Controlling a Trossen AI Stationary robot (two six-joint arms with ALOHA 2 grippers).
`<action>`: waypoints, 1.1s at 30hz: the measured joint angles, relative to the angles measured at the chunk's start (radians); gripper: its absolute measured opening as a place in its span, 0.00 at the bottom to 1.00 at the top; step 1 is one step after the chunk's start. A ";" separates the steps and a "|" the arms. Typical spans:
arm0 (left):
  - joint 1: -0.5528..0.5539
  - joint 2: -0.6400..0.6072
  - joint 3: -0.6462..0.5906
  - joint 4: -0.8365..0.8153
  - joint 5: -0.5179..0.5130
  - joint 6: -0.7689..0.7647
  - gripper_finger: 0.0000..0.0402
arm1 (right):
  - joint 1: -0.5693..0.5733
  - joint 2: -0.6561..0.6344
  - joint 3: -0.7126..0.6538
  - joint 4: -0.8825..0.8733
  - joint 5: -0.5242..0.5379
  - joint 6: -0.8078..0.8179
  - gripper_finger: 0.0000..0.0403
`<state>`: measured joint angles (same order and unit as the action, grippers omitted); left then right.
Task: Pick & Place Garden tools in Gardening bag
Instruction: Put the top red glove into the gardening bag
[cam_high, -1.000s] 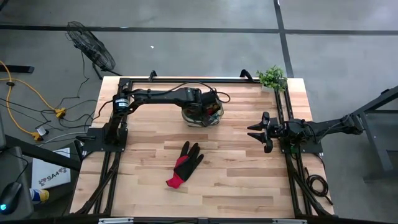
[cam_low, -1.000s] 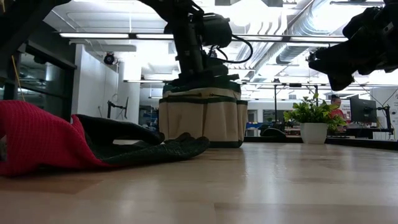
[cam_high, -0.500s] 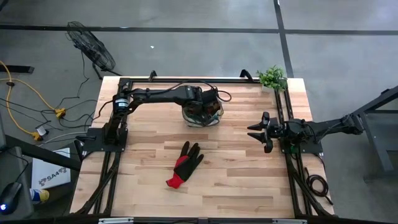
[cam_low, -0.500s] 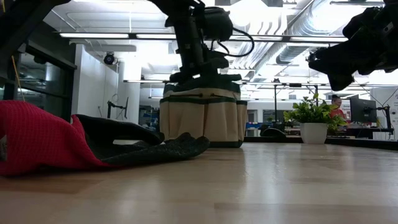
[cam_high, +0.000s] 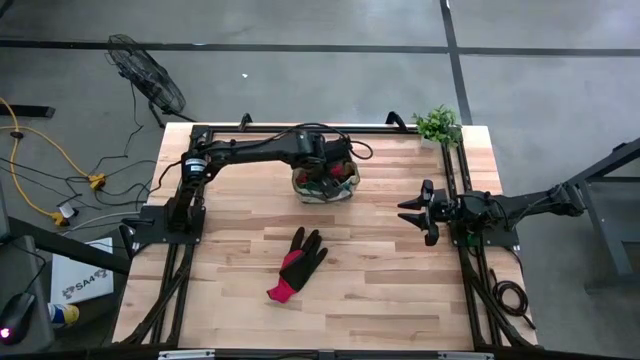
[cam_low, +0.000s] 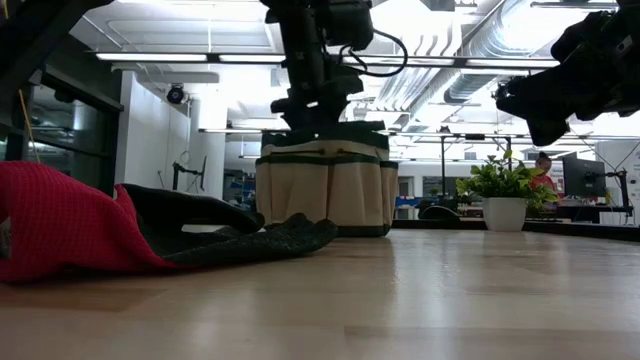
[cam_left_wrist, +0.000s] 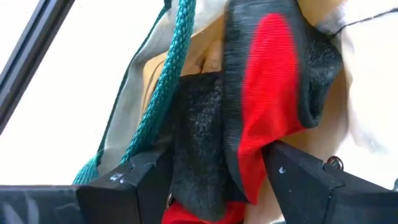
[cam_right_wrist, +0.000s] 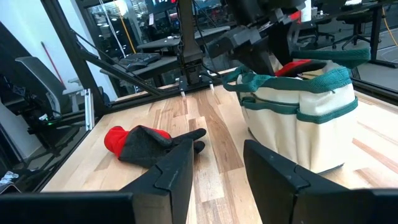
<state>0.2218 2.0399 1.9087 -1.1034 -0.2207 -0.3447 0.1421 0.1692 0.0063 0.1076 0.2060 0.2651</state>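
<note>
Rising off the gardening bag (cam_high: 325, 182) at twelve o'clock, the left gripper (cam_left_wrist: 208, 180) now stands wide, its glove (cam_left_wrist: 264, 99) apparently dropped inside. The second glove (cam_high: 296, 264) waits at table centre; the right gripper (cam_high: 420, 211) hovers at three o'clock, half-parted, empty.

Four cameras, one table

The high camera looked straight down on the whole table (cam_high: 400, 290). The low one sat at tabletop height, close behind a glove (cam_low: 150, 235) at lower left, facing the bag (cam_low: 325, 195) at centre. The left wrist camera pressed close into the bag's mouth; the right wrist one looked across the boards, sharing bag (cam_right_wrist: 301, 121) and glove (cam_right_wrist: 149, 142) with the low view.
</note>
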 joint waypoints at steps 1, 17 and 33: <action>0.000 0.000 0.005 -0.009 -0.001 0.000 0.58 | 0.000 0.000 0.000 0.000 0.000 0.000 0.33; -0.013 0.000 0.043 -0.037 -0.026 0.026 0.58 | 0.000 0.000 0.000 0.000 0.000 0.000 0.33; -0.026 -0.050 0.043 -0.054 -0.055 0.023 0.58 | 0.000 0.000 0.000 0.000 0.000 0.000 0.33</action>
<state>0.1961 1.9901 1.9518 -1.1577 -0.2755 -0.3222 0.1421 0.1694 0.0061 0.1078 0.2062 0.2651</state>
